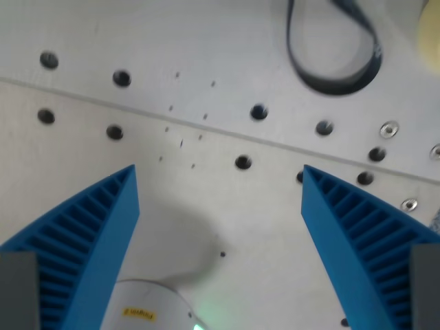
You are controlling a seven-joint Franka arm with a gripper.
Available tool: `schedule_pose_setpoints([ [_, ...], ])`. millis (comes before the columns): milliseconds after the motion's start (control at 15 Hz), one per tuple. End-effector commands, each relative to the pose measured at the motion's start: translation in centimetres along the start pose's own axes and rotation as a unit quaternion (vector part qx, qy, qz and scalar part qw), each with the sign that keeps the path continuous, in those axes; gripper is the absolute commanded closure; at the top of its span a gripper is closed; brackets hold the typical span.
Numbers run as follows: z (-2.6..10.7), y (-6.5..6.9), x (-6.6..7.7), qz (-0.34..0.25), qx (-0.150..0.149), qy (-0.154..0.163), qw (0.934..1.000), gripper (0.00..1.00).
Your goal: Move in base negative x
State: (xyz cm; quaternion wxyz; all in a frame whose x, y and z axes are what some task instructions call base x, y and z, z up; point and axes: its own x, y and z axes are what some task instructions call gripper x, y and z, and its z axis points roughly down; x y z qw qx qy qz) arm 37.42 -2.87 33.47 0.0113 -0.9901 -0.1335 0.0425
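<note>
My gripper is open and empty, looking straight down at a pale grey table with rows of bolt holes. Its two blue ribbed fingers stand wide apart at the wrist view's left and right. A white round object with a yellow label shows at the bottom edge between the fingers, partly cut off. A seam in the table runs slanting across the view above the fingertips.
A black loop of strap or cable lies at the top right. A pale yellow object is cut off at the top right edge. Silver bolts sit at the right.
</note>
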Motion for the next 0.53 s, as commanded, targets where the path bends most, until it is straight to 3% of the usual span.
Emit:
schedule_pose_setpoints([
  [67,0.0,-1.5,-2.2,0.006,-0.016,0.037,0.9992,0.0],
  [533,1.0,-3.3,-5.6,0.006,-0.016,0.037,0.9992,0.0],
])
